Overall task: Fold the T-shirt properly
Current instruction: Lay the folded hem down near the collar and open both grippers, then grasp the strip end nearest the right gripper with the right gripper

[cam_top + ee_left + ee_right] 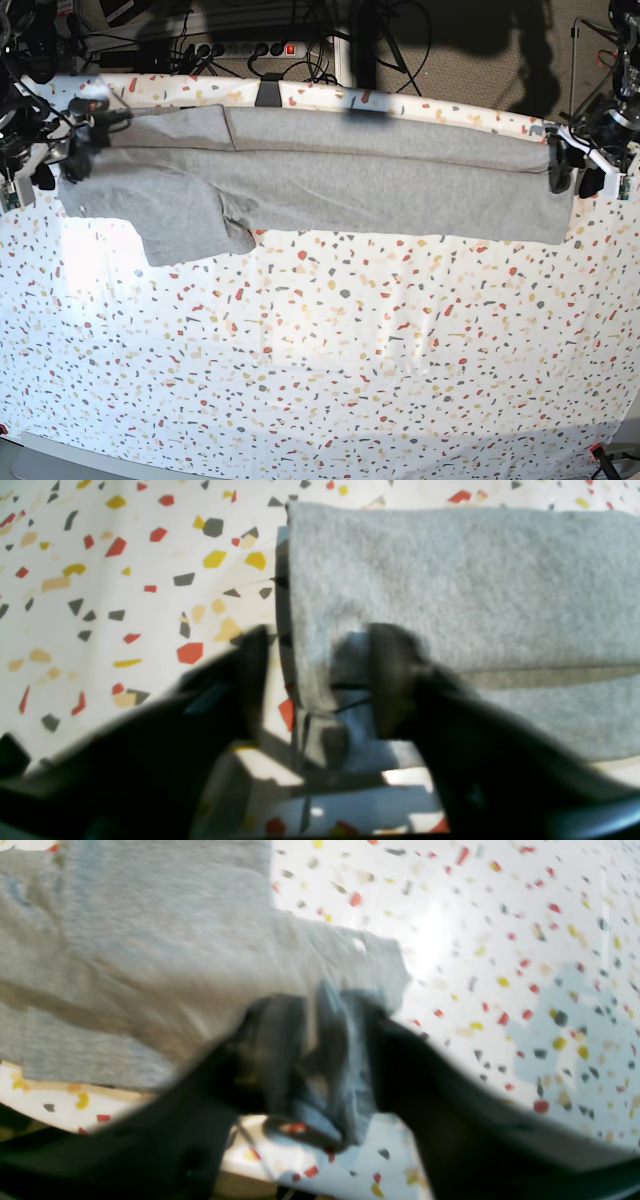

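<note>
The grey T-shirt (350,180) lies as a long folded band along the far edge of the table, plain side up, with one sleeve (190,225) reaching toward me on the left. My left gripper (572,172) is at its right end. In the left wrist view the left gripper (320,632) stands open, fingers wide apart, with the T-shirt's (450,580) edge between them. My right gripper (72,160) is at the T-shirt's left end. In the blurred right wrist view the right gripper (325,1002) has its fingers apart around a bunched corner of the T-shirt (125,965).
A white cloth speckled with coloured flecks (330,340) covers the table in front of the shirt. A black clamp (268,95) sits on the far edge. Cables and a power strip (250,48) lie behind the table.
</note>
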Robot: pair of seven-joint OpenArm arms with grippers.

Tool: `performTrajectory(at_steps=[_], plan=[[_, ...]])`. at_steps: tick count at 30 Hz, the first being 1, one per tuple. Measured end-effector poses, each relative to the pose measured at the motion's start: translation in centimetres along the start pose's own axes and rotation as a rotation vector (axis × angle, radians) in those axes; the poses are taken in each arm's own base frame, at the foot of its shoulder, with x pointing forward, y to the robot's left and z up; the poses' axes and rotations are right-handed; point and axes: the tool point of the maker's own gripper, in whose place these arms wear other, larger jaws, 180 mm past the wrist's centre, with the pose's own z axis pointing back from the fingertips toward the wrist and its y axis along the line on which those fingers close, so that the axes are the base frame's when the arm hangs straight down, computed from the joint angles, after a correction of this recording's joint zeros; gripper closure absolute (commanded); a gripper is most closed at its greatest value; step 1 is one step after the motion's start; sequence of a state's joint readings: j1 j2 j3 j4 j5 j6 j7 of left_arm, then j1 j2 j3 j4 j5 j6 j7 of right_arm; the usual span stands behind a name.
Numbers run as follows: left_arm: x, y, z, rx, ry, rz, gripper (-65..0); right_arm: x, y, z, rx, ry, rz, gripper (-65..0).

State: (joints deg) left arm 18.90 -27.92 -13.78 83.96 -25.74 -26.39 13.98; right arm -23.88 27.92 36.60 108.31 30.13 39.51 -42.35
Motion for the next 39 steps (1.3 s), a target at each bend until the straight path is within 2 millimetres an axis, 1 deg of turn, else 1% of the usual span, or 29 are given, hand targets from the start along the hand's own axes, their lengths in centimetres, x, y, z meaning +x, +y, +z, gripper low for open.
performTrajectory(at_steps=[1, 4, 7, 9, 10, 13, 15, 18, 20, 22, 26, 29, 32, 34, 36, 37, 39], plan=[[0.1, 0.0, 0.0, 0.000, -0.006, 0.000, -36.1, 0.4, 0.2, -0.1, 0.007, -0.020, 0.001, -38.2], [0.3, 0.1, -0.1, 0.005, -0.009, -0.001, -36.1, 2.1, 0.8, -0.4, 0.031, -0.097, -0.012, -38.7], [0.9, 1.3, -0.2, 0.057, -0.013, -0.020, -36.1, 4.1, 1.1, -1.2, 0.046, -0.144, -0.046, -38.7], [1.4, 2.3, -0.4, 0.107, -0.015, -0.043, -36.1, 5.0, 1.5, -2.6, 0.067, -0.133, -0.056, -38.7], [1.4, 2.4, -0.4, 0.112, -0.015, -0.047, -36.1, 5.4, 1.8, -3.4, 0.083, -0.124, -0.057, -38.7], [1.5, 2.4, -0.5, 0.110, -0.016, -0.051, -36.1, 6.9, 2.8, -6.0, 0.137, -0.108, -0.065, -38.7], [1.6, 2.2, -0.6, 0.106, -0.019, -0.048, -36.1, 7.5, 2.9, -7.7, 0.153, -0.089, -0.054, -38.7], [1.6, 2.3, -0.6, 0.108, -0.020, -0.049, -36.1, 6.6, 3.2, -10.6, 0.163, -0.012, -0.049, -38.7], [1.6, 2.3, -0.6, 0.108, -0.019, -0.048, -36.1, 5.9, 3.5, -12.2, 0.177, 0.038, -0.056, -38.7], [1.6, 2.3, -0.6, 0.107, -0.020, -0.048, -36.1, 5.6, 3.5, -13.6, 0.192, 0.070, -0.072, -38.6], [1.5, 2.2, -0.6, 0.107, -0.019, -0.046, -36.1, 5.7, 2.9, -15.6, 0.196, 0.115, -0.095, -38.6], [1.6, 2.2, -0.6, 0.107, -0.021, -0.045, -36.1, 4.7, 3.0, -16.5, 0.212, 0.180, -0.106, -38.6], [1.5, 2.2, -0.6, 0.107, -0.020, -0.046, -36.0, 2.7, 3.9, -17.0, 0.236, 0.270, -0.096, -38.6], [1.6, 2.2, -0.6, 0.107, -0.021, -0.046, -36.1, 1.7, 4.5, -17.2, 0.249, 0.304, -0.087, -38.6], [1.6, 2.2, -0.6, 0.107, -0.020, -0.046, -36.0, 1.6, 4.7, -17.3, 0.256, 0.311, -0.082, -38.5], [1.6, 2.2, -0.6, 0.107, -0.020, -0.046, -36.1, 1.5, 4.8, -17.3, 0.259, 0.316, -0.080, -37.2], [1.6, 2.2, -0.6, 0.107, -0.021, -0.046, -36.1, 1.3, 5.0, -17.4, 0.263, 0.324, -0.073, -29.5]])
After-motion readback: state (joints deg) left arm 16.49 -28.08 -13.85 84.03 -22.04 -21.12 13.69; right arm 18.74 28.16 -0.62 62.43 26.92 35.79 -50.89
